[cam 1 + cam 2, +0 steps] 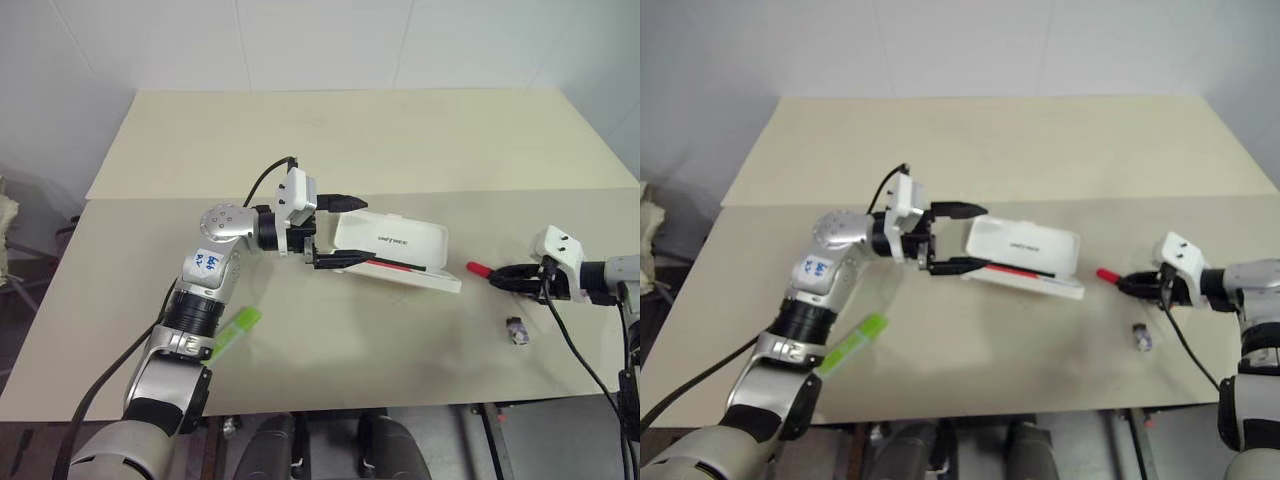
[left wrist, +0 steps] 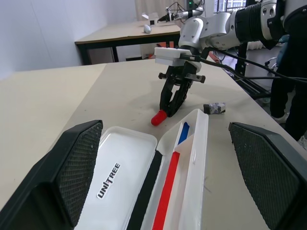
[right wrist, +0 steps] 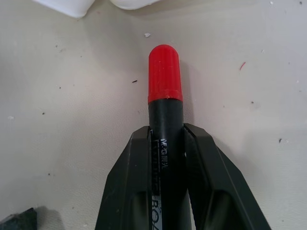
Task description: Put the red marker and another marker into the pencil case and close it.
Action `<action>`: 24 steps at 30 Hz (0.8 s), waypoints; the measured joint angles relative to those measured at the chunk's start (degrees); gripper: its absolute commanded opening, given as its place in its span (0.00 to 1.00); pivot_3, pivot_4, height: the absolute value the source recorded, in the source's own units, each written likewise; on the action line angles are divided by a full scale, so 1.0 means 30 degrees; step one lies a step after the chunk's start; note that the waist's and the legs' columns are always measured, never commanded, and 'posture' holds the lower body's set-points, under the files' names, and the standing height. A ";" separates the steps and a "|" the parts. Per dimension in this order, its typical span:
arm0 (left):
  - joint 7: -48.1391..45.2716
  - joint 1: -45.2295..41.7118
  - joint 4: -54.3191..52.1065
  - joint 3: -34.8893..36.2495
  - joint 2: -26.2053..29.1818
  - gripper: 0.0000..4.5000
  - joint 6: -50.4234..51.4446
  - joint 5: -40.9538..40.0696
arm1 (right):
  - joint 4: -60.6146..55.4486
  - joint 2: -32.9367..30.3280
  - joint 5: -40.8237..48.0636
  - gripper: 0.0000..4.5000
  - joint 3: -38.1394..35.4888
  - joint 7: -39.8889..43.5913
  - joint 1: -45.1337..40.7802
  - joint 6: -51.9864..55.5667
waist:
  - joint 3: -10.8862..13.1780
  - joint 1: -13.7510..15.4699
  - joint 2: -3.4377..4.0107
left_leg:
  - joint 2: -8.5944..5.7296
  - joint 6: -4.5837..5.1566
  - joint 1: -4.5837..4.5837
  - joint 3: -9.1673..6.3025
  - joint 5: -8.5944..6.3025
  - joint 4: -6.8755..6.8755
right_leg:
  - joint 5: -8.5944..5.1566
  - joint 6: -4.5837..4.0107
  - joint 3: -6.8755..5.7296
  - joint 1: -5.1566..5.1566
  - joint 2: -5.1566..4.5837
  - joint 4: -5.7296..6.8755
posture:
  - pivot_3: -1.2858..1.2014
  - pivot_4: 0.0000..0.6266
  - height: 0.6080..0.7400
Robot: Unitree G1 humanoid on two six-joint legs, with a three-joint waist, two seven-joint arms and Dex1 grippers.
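The white pencil case [image 1: 400, 240] lies open in the middle of the table, its lid with the lettering [image 2: 115, 177] flat and a red-and-blue stripe along the base. My left gripper [image 1: 360, 231] is open, its two fingers [image 2: 72, 167] straddling the case's left end. To the right of the case lies the red marker [image 1: 479, 268], red cap toward the case. My right gripper [image 3: 165, 132] is shut on its dark barrel, right at the table surface. The lime-green highlighter [image 1: 236, 331], the other marker, rests near the front left beside my left forearm.
A small dark object [image 1: 516, 331] sits on the table just in front of the right gripper. The table [image 1: 350, 140] stretches far back, with a seam across it behind the case. Its front edge runs close below the highlighter.
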 measured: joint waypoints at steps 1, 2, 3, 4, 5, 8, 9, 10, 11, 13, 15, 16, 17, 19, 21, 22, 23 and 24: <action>0.0104 -0.0001 0.0082 -0.0040 -0.0096 1.00 -0.0078 0.0050 | -0.0195 -0.0003 0.0010 0.13 -0.0019 -0.0074 0.0159 -0.0182 | 0.0000 0.0000 0.0001 | 0.0000 0.0000 0.0000 0.0000 0.0000 -0.0001 | 0.0000 0.0000 0.0000 -0.0001 0.0001 0.0001 | 0.52 0.24 1.00; 0.0227 -0.0023 0.0336 -0.0067 -0.0233 1.00 -0.0279 0.0158 | -0.0524 -0.0015 0.0031 0.13 -0.0071 -0.0219 0.0400 -0.0359 | -0.0002 0.0004 -0.0001 | 0.0002 0.0000 0.0002 0.0000 0.0000 -0.0005 | 0.0000 0.0000 -0.0001 0.0000 0.0000 -0.0002 | 0.52 0.24 1.00; 0.0402 -0.0038 0.0755 -0.0129 -0.0360 1.00 -0.0575 0.0406 | -0.0849 -0.0015 0.0098 0.13 -0.0151 -0.0385 0.0611 -0.0517 | -0.0002 0.0004 -0.0001 | 0.0003 -0.0001 0.0003 0.0000 0.0001 -0.0005 | 0.0000 0.0000 -0.0002 0.0000 -0.0001 -0.0002 | 0.52 0.24 1.00; 0.0527 -0.0040 0.1160 -0.0256 -0.0498 1.00 -0.0832 0.0645 | -0.1108 -0.0015 0.0170 0.13 -0.0201 -0.0532 0.0801 -0.0650 | -0.0001 -0.0004 -0.0001 | 0.0003 -0.0002 0.0000 0.0004 0.0001 -0.0003 | 0.0001 -0.0001 0.0001 -0.0007 -0.0001 0.0000 | 0.52 0.24 1.00; 0.0615 -0.0042 0.1549 -0.0377 -0.0684 1.00 -0.1069 0.0865 | -0.1504 -0.0015 0.0243 0.13 -0.0305 -0.0681 0.1087 -0.0681 | -0.0001 -0.0003 -0.0001 | 0.0003 -0.0001 0.0002 0.0009 0.0002 -0.0003 | 0.0001 -0.0002 0.0001 -0.0007 -0.0001 0.0002 | 0.52 0.24 1.00; 0.0961 -0.0125 0.2427 -0.0450 -0.1107 1.00 -0.1634 0.1262 | -0.3010 -0.0002 0.0725 0.13 -0.0585 -0.0804 0.2010 -0.0412 | 0.0000 0.0005 -0.0001 | 0.0007 -0.0001 -0.0003 0.0018 0.0002 -0.0010 | 0.0002 -0.0003 0.0013 -0.0021 -0.0012 0.0001 | 0.52 0.24 1.00; 0.1068 -0.0289 0.2848 -0.0460 -0.1229 1.00 -0.1831 0.1442 | -0.3709 0.0004 0.1010 0.13 -0.0711 -0.0805 0.2379 -0.0150 | 0.0001 0.0035 0.0001 | 0.0007 -0.0001 -0.0003 0.0018 0.0002 -0.0008 | 0.0002 -0.0003 0.0012 -0.0024 -0.0013 0.0002 | 0.52 0.24 1.00; 0.1173 -0.0419 0.3066 -0.0477 -0.1299 1.00 -0.1965 0.1605 | -0.4330 0.0009 0.1259 0.13 -0.0768 -0.0806 0.2601 0.0076 | 0.0001 0.0042 0.0001 | 0.0005 0.0000 -0.0006 0.0019 0.0001 -0.0009 | 0.0002 -0.0004 0.0013 -0.0026 -0.0014 0.0001 | 0.52 0.24 1.00; 0.1240 -0.0598 0.3376 -0.0534 -0.1390 1.00 -0.2263 0.1748 | -0.5181 -0.0001 0.1557 0.13 -0.0912 -0.0821 0.2893 0.0459 | 0.0001 0.0054 0.0002 | 0.0005 0.0002 -0.0007 0.0020 0.0000 -0.0009 | 0.0002 -0.0003 0.0012 -0.0026 -0.0018 -0.0001 | 0.52 0.24 1.00; 0.1445 -0.0851 0.3827 -0.0598 -0.1532 1.00 -0.2660 0.2033 | -0.6734 -0.0044 0.2121 0.13 -0.1230 -0.0913 0.3320 0.1203 | 0.0001 0.0074 0.0001 | 0.0002 0.0006 -0.0008 0.0021 -0.0003 -0.0013 | 0.0003 -0.0002 0.0013 -0.0026 -0.0021 -0.0007 | 0.52 0.24 1.00; 0.1831 -0.1192 0.4802 -0.0756 -0.1720 1.00 -0.3338 0.2552 | -0.9200 -0.0198 0.2958 0.13 -0.1767 -0.1156 0.4081 0.2341 | 0.0001 0.0123 0.0002 | 0.0006 0.0007 -0.0009 0.0020 -0.0005 -0.0020 | 0.0003 -0.0002 0.0009 -0.0028 -0.0031 -0.0017 | 0.52 0.24 1.00; 0.1843 -0.1198 0.4847 -0.0766 -0.1726 1.00 -0.3370 0.2577 | -0.9326 -0.0202 0.2987 0.13 -0.1788 -0.1162 0.4103 0.2383 | 0.0001 0.0125 0.0002 | 0.0007 0.0007 -0.0009 0.0020 -0.0005 -0.0021 | 0.0003 -0.0002 0.0009 -0.0027 -0.0032 -0.0017 | 0.52 0.24 1.00; 0.2002 -0.1270 0.5363 -0.0886 -0.1869 1.00 -0.3715 0.2899 | -1.0912 -0.0325 0.3489 0.13 -0.2211 -0.1328 0.4466 0.3132 | 0.0001 0.0180 0.0002 | 0.0006 0.0010 -0.0016 0.0020 -0.0007 -0.0026 | 0.0003 -0.0001 0.0008 -0.0033 -0.0032 -0.0023 | 0.52 0.24 1.00; 0.2139 -0.1415 0.5968 -0.0938 -0.2027 1.00 -0.4111 0.3146 | -1.2805 -0.0498 0.3961 0.13 -0.2317 -0.1522 0.5047 0.4151 | 0.0001 0.0302 0.0001 | 0.0012 0.0012 -0.0017 0.0020 -0.0010 -0.0030 | 0.0003 -0.0002 0.0008 -0.0034 -0.0038 -0.0037 | 0.52 0.24 1.00; 0.2171 -0.1424 0.6128 -0.1064 -0.2086 1.00 -0.4570 0.3406 | -1.4399 -0.0518 0.4440 0.13 -0.2379 -0.1652 0.5379 0.5126 | 0.0001 0.0456 0.0002 | 0.0012 0.0014 -0.0021 0.0022 -0.0014 -0.0032 | 0.0003 -0.0002 0.0013 -0.0040 -0.0042 -0.0043 | 0.52 0.24 1.00; 0.2138 -0.1424 0.6181 -0.1142 -0.2111 1.00 -0.4823 0.3501 | -1.5247 -0.0523 0.4710 0.13 -0.2395 -0.1699 0.5568 0.5649 | 0.0001 0.0506 0.0001 | 0.0015 0.0013 -0.0021 0.0021 -0.0017 -0.0033 | 0.0003 -0.0002 0.0014 -0.0040 -0.0041 -0.0049 | 0.52 0.24 1.00; 0.2097 -0.1425 0.6283 -0.1167 -0.2129 1.00 -0.4998 0.3576 | -1.5893 -0.0523 0.4951 0.13 -0.2395 -0.1739 0.5622 0.6074 | 0.0001 0.0525 0.0002 | 0.0014 0.0014 -0.0023 0.0022 -0.0017 -0.0033 | 0.0003 -0.0002 0.0014 -0.0041 -0.0041 -0.0051 | 0.52 0.24 1.00; 0.2019 -0.1413 0.6326 -0.1203 -0.2117 1.00 -0.5141 0.3683 | -1.6540 -0.0528 0.5161 0.13 -0.2404 -0.1876 0.5669 0.6581 | 0.0001 0.0535 0.0002 | 0.0015 0.0018 -0.0023 0.0023 -0.0020 -0.0032 | 0.0003 -0.0002 0.0013 -0.0040 -0.0042 -0.0052 | 0.52 0.24 1.00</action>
